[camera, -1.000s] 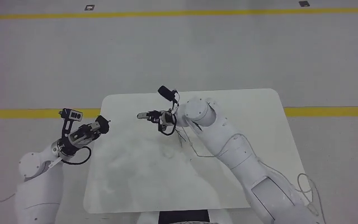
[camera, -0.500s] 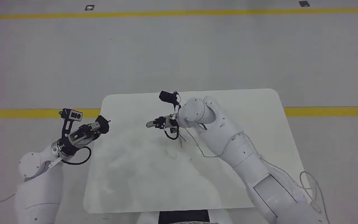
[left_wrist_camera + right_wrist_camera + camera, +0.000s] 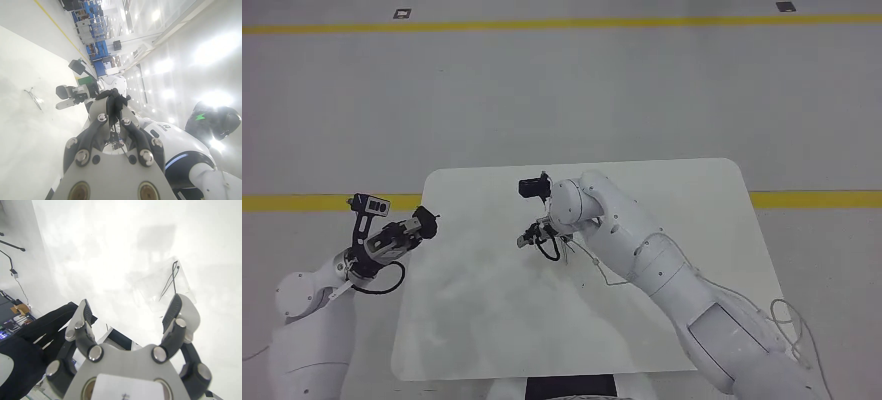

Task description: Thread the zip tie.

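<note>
Over the last second we watched the right claw (image 3: 528, 239) swing from pointing toward the left edge of the table (image 3: 692, 200) to dipping down and drawing back toward the table's middle. It now hangs just beside the zip ties (image 3: 170, 281), two thin black strips crossed over each other. They lie flat a little nearer the far edge than the near one, on what looks to us like a clear plastic sleeve. Its fingers are spread wide with nothing between them.

The left claw (image 3: 113, 98) has not shifted. It sits at the left edge, well apart from the ties, fingers pressed together. We cannot tell whether anything thin is pinched there.

We judge threading has not begun. The right arm seems to be lining up a first pick.
</note>
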`<state>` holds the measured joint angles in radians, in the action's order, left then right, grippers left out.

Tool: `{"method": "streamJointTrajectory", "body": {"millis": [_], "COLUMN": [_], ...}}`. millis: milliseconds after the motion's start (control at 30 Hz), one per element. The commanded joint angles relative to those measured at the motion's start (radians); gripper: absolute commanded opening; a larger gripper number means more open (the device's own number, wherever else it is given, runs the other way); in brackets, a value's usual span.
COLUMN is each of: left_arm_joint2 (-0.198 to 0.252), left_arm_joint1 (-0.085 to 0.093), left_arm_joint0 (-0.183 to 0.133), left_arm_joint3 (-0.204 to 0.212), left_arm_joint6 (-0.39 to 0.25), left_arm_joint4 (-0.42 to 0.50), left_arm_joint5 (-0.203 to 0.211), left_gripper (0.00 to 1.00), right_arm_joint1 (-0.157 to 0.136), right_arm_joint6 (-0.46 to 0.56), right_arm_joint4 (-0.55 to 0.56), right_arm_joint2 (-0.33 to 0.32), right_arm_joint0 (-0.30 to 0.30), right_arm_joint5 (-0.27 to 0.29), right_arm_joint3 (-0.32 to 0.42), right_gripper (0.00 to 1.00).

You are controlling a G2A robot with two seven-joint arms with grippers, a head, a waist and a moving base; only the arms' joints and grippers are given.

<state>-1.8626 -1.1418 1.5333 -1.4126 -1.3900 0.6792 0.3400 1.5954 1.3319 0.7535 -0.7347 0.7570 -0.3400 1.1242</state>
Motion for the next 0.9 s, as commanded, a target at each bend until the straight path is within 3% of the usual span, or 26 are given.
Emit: {"method": "streamJointTrajectory", "body": {"millis": [0,167,333,867], "left_arm_joint2": [0.0,0.0,0.0,0.0], "left_arm_joint1": [0.0,0.0,0.0,0.0], "left_arm_joint0": [0.0,0.0,0.0,0.0], "left_arm_joint3": [0.0,0.0,0.0,0.0], "left_arm_joint6": [0.0,0.0,0.0,0.0], "left_arm_joint4": [0.0,0.0,0.0,0.0], "left_arm_joint5": [0.0,0.0,0.0,0.0], "left_gripper": [0.0,0.0,0.0,0.0], "right_arm_joint1": [0.0,0.002,0.017,0.019], "right_arm_joint6": [0.0,-0.021,-0.041,-0.105], "right_arm_joint4": [0.0,0.027,0.028,0.02], "right_arm_joint2": [0.0,0.024,0.052,0.042], "right_arm_joint0": [0.0,0.012,-0.004,0.011], "right_arm_joint5": [0.0,0.012,0.021,0.036], "right_arm_joint3": [0.0,-0.027,-0.108,-0.126], "right_gripper": [1.0,1.0,1.0,1.0]}}
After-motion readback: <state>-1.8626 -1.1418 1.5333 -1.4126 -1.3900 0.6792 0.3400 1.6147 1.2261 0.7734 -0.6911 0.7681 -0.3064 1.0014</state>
